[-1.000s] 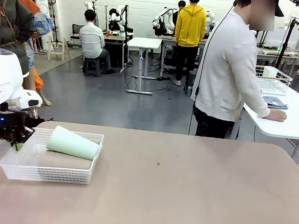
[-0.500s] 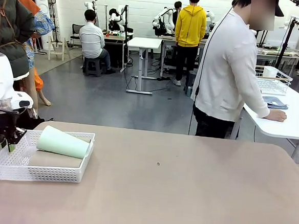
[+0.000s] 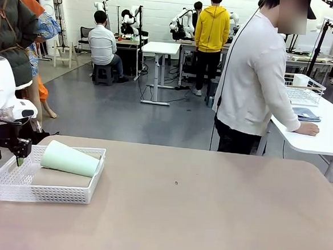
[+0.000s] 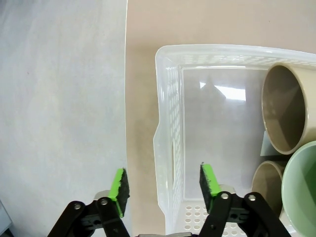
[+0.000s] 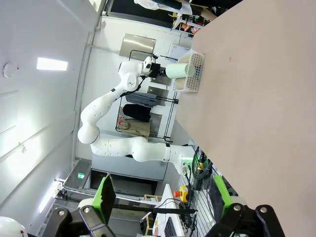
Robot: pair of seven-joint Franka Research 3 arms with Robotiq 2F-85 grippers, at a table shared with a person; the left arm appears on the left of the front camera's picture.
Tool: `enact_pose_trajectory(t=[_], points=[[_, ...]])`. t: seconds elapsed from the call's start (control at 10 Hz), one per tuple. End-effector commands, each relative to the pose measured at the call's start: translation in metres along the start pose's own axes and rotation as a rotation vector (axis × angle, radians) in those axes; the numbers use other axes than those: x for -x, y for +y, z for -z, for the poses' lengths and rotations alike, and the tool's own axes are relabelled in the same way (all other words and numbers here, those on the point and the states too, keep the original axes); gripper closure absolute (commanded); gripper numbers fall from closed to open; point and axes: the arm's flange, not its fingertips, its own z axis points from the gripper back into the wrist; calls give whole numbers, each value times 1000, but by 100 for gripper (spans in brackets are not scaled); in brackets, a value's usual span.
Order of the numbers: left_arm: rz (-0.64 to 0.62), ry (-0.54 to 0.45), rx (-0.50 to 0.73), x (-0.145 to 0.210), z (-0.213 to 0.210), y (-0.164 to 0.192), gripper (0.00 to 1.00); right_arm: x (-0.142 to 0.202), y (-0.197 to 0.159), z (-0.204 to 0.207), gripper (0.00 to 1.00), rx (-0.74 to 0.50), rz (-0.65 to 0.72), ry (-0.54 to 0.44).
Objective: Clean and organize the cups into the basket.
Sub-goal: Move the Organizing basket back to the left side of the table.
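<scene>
Front view, left hand (image 3: 6,157) now open, off basket (image 3: 44,191) rim, basket unmoved

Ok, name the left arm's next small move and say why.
Probably lift the left gripper straight up and away. Its open jaws straddle the basket wall without gripping it, and the cups already lie inside, so it likely has nothing left to do there.

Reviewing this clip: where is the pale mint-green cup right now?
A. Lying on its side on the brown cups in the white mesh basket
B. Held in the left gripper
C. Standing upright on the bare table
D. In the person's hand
A. The mint-green cup lies on its side atop the brown cups inside the basket; the left gripper stands open at the basket's end.
</scene>
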Motion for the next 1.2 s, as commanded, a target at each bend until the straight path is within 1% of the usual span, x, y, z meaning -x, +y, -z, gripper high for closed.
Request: enact_pose_trajectory(t=[0.0, 0.3, 0.5, 0.7, 0.8, 0.9, 1.1], points=[[17, -9, -17, 3, 0, 6, 0, 2, 1, 4, 0, 2, -1, 5], [13, -7, -21, 4, -2, 6, 0, 2, 1, 4, 0, 2, -1, 5], [1, -39, -17, 14, -16, 6, 0, 2, 1, 4, 0, 2, -1, 5], [12, -60, 0, 45, -55, 2, 0, 2, 1, 4, 0, 2, -1, 5], [1, -80, -40, 70, -80, -3, 0, 2, 1, 4, 0, 2, -1, 5], [-3, -114, -70, 92, -99, -9, 0, 2, 1, 4, 0, 2, -1, 5], [-11, -180, -67, 128, -127, -17, 0, 2, 1, 4, 0, 2, -1, 5]])
